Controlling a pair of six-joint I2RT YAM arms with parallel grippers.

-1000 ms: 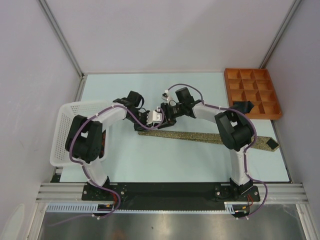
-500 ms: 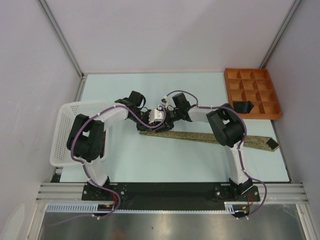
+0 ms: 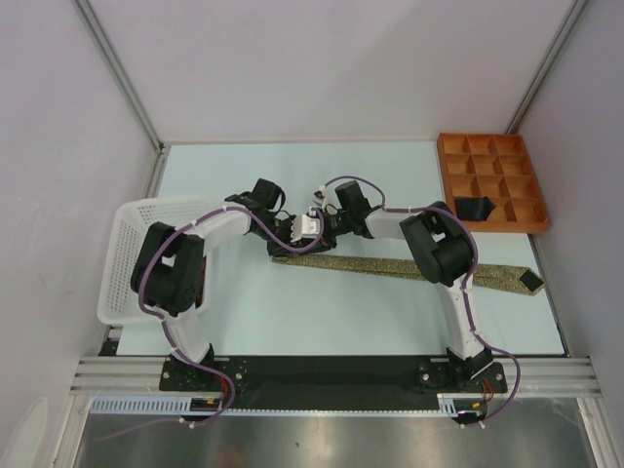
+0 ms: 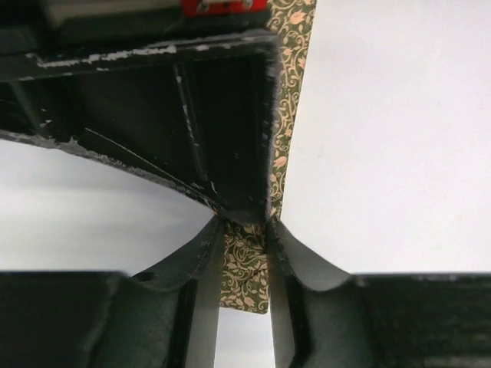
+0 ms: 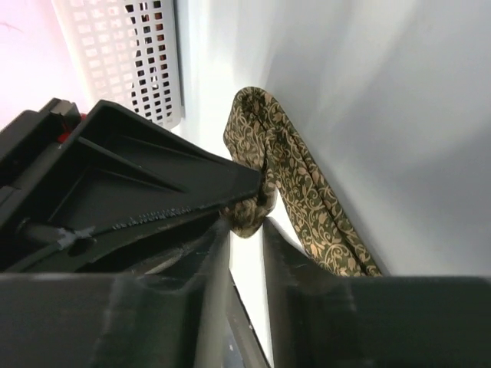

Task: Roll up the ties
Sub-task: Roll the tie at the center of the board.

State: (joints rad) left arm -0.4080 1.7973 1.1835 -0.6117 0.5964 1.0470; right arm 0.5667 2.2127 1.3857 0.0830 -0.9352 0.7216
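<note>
I observe the left claw [image 4: 245, 251] pinching the tie [image 4: 290, 92]; the right claw [image 5: 247, 228], directly opposite and close, pinches its folded end.

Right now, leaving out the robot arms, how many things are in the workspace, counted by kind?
Ties: at least 3 (olive-tan tie on the table, black tie in the tray, dark red one in the basket)
Baskets: 1 (white mesh basket)
Trays: 1 (orange compartment tray)
Total: at least 5
</note>
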